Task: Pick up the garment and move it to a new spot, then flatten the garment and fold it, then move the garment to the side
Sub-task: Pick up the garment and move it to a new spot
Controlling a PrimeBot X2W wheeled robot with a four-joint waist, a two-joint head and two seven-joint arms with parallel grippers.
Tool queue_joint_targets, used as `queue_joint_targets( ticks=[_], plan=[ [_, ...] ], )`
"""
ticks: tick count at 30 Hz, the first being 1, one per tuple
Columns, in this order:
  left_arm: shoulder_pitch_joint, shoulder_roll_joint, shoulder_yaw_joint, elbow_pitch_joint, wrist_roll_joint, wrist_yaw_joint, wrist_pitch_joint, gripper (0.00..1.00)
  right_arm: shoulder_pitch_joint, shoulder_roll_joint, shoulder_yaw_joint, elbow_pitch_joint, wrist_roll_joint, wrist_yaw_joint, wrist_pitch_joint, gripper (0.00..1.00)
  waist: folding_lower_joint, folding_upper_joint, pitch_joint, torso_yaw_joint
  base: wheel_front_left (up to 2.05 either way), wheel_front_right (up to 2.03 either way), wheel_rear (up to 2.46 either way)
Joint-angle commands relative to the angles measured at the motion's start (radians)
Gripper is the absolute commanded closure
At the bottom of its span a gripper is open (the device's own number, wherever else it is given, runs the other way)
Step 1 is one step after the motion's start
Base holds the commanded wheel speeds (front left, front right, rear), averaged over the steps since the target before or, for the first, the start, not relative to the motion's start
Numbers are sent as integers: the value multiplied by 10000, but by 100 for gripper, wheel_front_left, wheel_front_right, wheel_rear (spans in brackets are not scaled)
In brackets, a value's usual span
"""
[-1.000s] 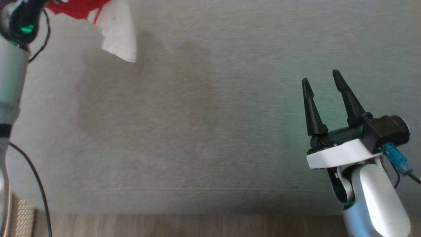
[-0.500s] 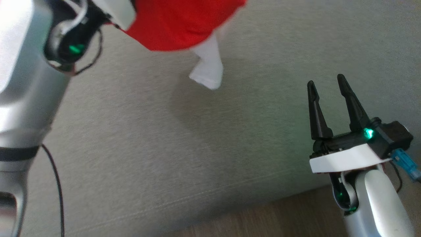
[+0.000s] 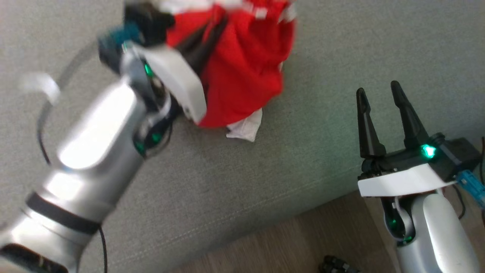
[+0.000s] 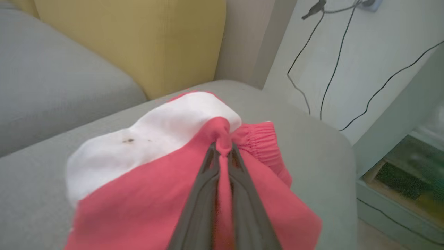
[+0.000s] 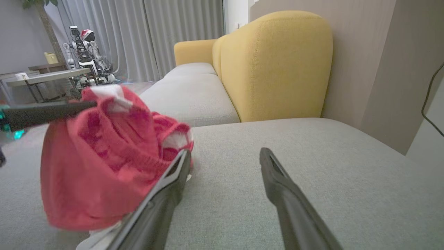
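Carrying step. Item: red-and-white garment (image 3: 246, 72), bunched, hanging from the left gripper (image 4: 222, 152) over the grey sofa seat cushion (image 3: 303, 170), well in from its front edge. Lowest white fold touching the fabric or just above it (cannot tell which).

Left gripper: fingers pressed together on a pinch of red cloth beside the elastic waistband (image 4: 258, 139).

Right gripper (image 3: 379, 91): fingers wide apart, nothing between them, hovering near the front edge of the cushion, apart from the garment.

Handling, as judged:
- Lower onto bare cushion away from the front edge, so no cloth spills toward the wooden floor (image 3: 303, 242).
- Set down slowly with a slight drag, letting the bundle unroll rather than heap.
- Release only once most of the weight rests on the cushion.
- Avoid fast swings (thin pinch, likely to slip under a jerk).
- Bring the right gripper to a free hem for the spreading.

Not legible:
- Garment type (shorts likely, unconfirmed).
- Underside and far side of the bundle.
- Left arm (image 3: 94, 144), blurred in the head view.
- Dark specks on the white panel (image 4: 138, 139), stain or print unknown.
- Small dark object (image 3: 337, 263), cut off at the bottom of the head view.
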Motion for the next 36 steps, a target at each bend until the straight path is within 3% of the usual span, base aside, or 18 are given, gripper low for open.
queue_joint_targets(
  ticks=[1,3,5,6,9,13,20,26,30,36],
  plan=[
    [-133,67,71,108,492,73,-571,100,-199,47,137,-395,60,-2,-49,0,0,0,219,48,0,0,0],
    [-20,-63,-440,679,1451,331,-1408,100,-196,47,89,-382,-5,-2,-49,0,0,0,321,190,0,0,0],
    [88,-363,-805,1303,2130,638,-2262,18,-201,47,97,-336,-86,-2,-49,0,0,0,350,342,0,0,0],
    [145,-549,-898,1584,2301,756,-2608,0,-196,47,107,-324,-130,-2,-49,0,0,0,336,418,0,0,0],
    [318,-1046,-906,2086,2510,970,-3172,0,-132,47,56,-307,-259,-2,-49,0,0,0,193,682,0,0,0],
    [796,-1295,-643,1896,2726,1199,-3342,0,27,47,16,-243,-448,-2,-49,0,0,0,-147,1063,0,0,0],
    [3370,-1001,817,-609,3340,1933,-3354,0,385,47,103,-108,-672,-2,-49,0,0,0,-851,1639,0,0,0],
    [5931,-1140,2814,-2912,4139,2497,-3355,0,742,47,24,13,-866,-2,-49,0,0,0,-1316,2357,0,0,0],
    [7425,-1297,3724,-3746,5107,2490,-3356,0,1016,47,42,173,-988,-2,-49,0,0,0,-1721,2758,0,0,0],
    [9220,-1759,4604,-3813,5707,2225,-3356,0,1416,47,-14,426,-1066,-2,-49,0,0,0,-2404,3234,0,0,0]
  ],
)
